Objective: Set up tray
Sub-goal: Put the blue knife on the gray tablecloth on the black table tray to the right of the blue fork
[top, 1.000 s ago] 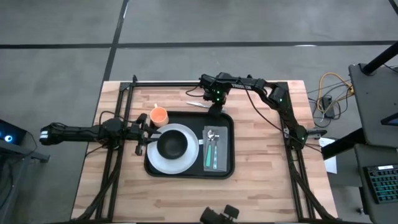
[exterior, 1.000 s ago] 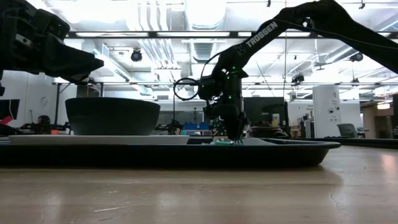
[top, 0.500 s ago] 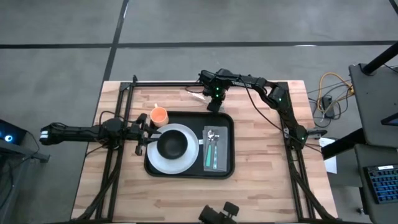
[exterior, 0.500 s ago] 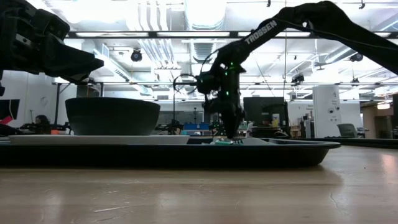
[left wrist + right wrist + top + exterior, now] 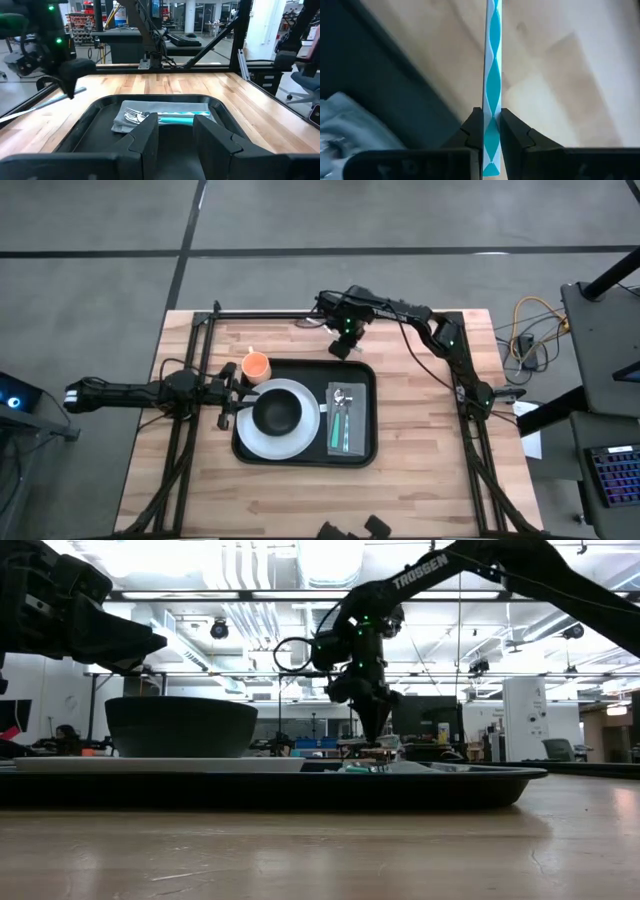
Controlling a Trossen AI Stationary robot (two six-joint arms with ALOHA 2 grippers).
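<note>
The black tray [image 5: 362, 385] lies mid-table, carrying a white plate [image 5: 300, 435] with a dark bowl [image 5: 277, 414] on it. A grey napkin [image 5: 343, 428] on the tray holds a spoon and fork with teal handles. An orange cup [image 5: 256, 365] stands by the tray's far left corner. My right gripper [image 5: 340, 346] hovers past the tray's far rim, shut on a knife [image 5: 45, 104] with a teal-and-white handle. My left gripper [image 5: 231, 394] waits open at the plate's left edge, raised above the table [image 5: 120, 640]. My right gripper pinches the knife's teal-and-white handle [image 5: 493, 100] between its two fingers [image 5: 472, 131], near the handle's free end. It comes from above, pointing down, with the fingers across the handle. The knife is lifted off the table, its blade [image 5: 35, 107] reaching toward the table's left.
The wooden table [image 5: 430, 470] has bare room right of the tray and along its near side. Black frame rails [image 5: 300, 315] run along the far edge and both sides. Cables and equipment stand off the table to the right.
My right gripper has shut on the knife past the tray's far rim and risen almost straight up. The knife has left the tabletop and travelled with it. The left arm has kept still.
</note>
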